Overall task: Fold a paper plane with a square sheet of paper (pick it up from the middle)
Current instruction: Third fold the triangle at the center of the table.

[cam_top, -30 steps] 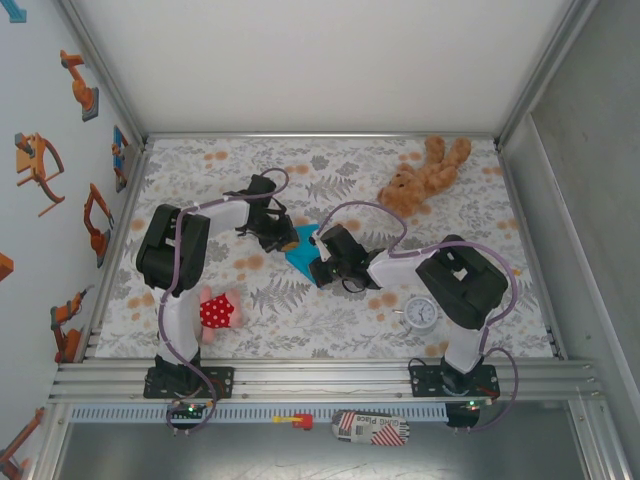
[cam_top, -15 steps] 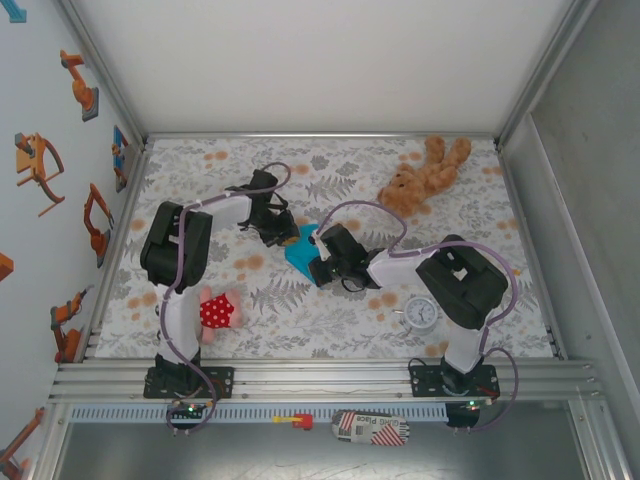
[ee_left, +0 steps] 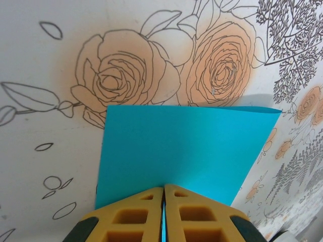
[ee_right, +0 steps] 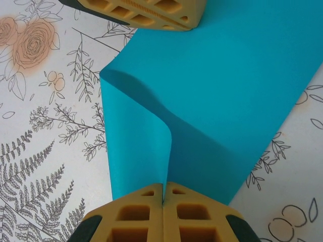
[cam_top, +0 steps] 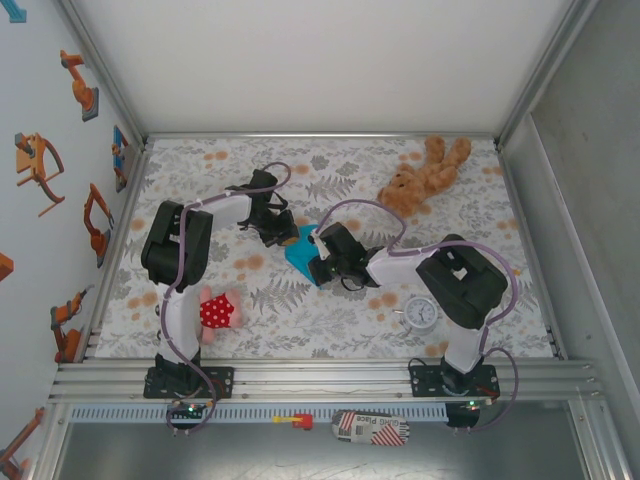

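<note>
The square sheet of paper [cam_top: 299, 252] is turquoise-blue and lies mid-table between my two grippers, partly folded. In the left wrist view the sheet [ee_left: 181, 151] spreads flat ahead, and my left gripper [ee_left: 164, 189] is slightly open at its near edge. In the right wrist view the paper [ee_right: 227, 101] curls up into a raised fold, and my right gripper [ee_right: 163, 187] is shut on that fold. The left gripper's yellow fingers [ee_right: 151, 12] show at the sheet's far edge. From above, the left gripper [cam_top: 284, 237] and right gripper [cam_top: 318, 262] are at opposite sides of the sheet.
A brown teddy bear [cam_top: 425, 175] lies at the back right. A small round white clock [cam_top: 421, 314] sits near the right arm's base. A red spotted soft toy [cam_top: 216, 311] lies by the left arm's base. The floral tablecloth [cam_top: 300, 320] covers the table.
The left arm has shifted slightly back and right, staying at the sheet's edge. The right gripper has barely moved and still holds the fold.
</note>
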You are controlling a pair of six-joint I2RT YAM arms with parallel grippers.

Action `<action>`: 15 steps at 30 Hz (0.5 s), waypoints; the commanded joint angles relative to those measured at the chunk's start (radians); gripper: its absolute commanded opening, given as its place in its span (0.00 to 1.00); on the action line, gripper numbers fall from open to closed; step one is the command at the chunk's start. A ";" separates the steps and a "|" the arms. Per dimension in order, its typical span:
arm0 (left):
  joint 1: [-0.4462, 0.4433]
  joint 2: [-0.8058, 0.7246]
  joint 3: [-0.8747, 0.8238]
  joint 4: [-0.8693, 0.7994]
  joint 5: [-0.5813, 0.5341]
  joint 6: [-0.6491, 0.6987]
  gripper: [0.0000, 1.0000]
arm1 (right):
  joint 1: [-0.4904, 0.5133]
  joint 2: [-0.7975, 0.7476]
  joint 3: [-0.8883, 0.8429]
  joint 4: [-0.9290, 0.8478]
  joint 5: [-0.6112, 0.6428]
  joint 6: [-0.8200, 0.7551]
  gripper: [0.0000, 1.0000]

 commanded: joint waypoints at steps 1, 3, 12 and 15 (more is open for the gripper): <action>-0.004 0.042 -0.002 -0.062 -0.034 0.024 0.10 | -0.004 0.023 0.030 -0.016 0.009 -0.015 0.00; -0.004 0.042 -0.001 -0.061 -0.034 0.026 0.10 | -0.004 0.026 0.032 -0.016 0.009 -0.015 0.00; -0.005 0.044 -0.001 -0.061 -0.032 0.026 0.10 | -0.004 0.033 0.040 -0.025 0.008 -0.014 0.00; -0.005 0.045 -0.001 -0.061 -0.033 0.026 0.10 | -0.004 0.037 0.041 -0.028 0.010 -0.014 0.00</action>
